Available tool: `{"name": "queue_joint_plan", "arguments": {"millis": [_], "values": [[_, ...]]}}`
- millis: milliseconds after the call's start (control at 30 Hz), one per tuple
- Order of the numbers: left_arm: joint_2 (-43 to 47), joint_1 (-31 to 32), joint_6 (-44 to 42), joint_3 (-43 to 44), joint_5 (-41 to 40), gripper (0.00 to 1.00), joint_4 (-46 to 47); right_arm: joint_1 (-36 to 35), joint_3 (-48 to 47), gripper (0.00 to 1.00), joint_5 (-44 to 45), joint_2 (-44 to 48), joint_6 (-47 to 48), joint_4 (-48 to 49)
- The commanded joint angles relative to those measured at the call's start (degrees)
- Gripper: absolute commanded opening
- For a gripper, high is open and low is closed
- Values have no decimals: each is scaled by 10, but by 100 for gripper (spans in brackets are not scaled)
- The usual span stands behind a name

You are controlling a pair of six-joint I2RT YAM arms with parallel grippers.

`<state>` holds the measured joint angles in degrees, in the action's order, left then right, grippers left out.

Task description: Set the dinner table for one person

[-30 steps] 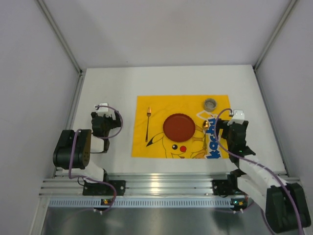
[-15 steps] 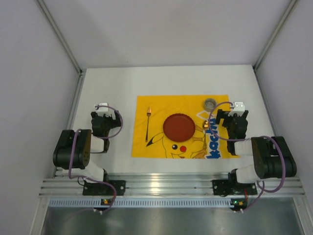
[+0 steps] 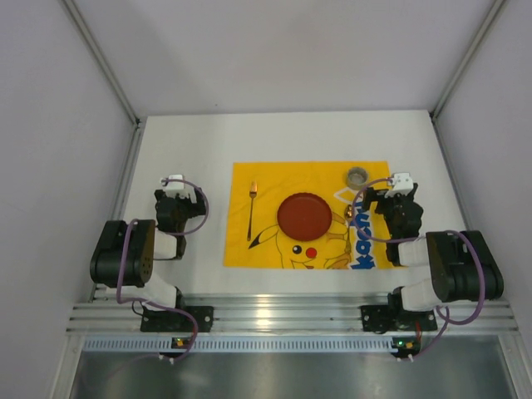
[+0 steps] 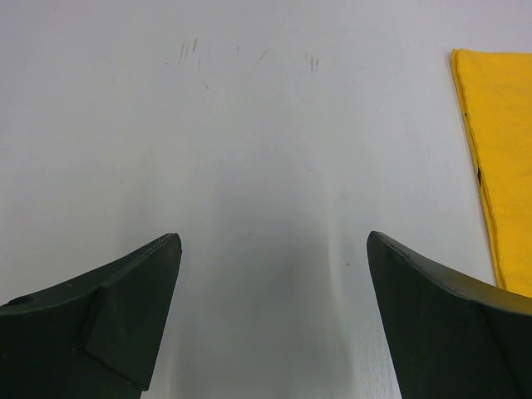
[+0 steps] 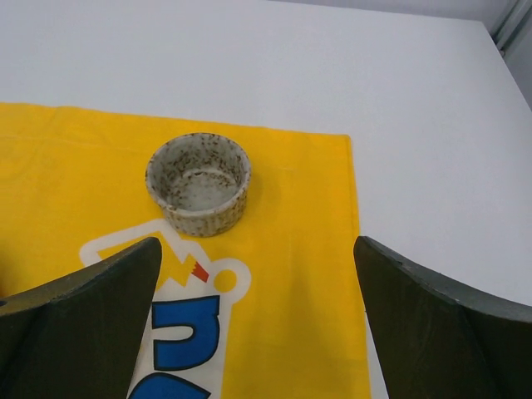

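The dinner table (image 3: 183,141) is a plain white top with a yellow cartoon mat (image 3: 249,179) in its middle. A red plate (image 3: 305,216) sits on the mat, with a thin fork (image 3: 252,212) to its left. A speckled grey cup (image 3: 357,176) stands at the mat's far right corner, and the right wrist view also shows this cup (image 5: 199,183). My left gripper (image 3: 176,198) (image 4: 273,241) hangs open over bare table left of the mat. My right gripper (image 3: 391,199) (image 5: 256,243) is open over the mat's right edge, near side of the cup, holding nothing.
A gold piece of cutlery (image 3: 350,214) lies right of the plate, partly behind the right arm's cable. White walls enclose the table on three sides. An aluminium rail (image 3: 274,316) runs along the near edge, where both arm bases sit.
The right arm has folded back at its elbow, and its gripper has shifted slightly left and further away. The left arm, plate, fork and cup have not moved.
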<state>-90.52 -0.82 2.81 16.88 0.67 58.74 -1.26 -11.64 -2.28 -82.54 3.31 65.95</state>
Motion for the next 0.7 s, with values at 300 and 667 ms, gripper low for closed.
{"name": "queue_joint_plan", "arguments": {"millis": [300,667], "values": [[3,0,-6,11,13,98,43,6,-20,100,-1,-3,-4,22],[3,-1,-5,11,14,98,43,7,-20,100,0,-3,-4,21]]}}
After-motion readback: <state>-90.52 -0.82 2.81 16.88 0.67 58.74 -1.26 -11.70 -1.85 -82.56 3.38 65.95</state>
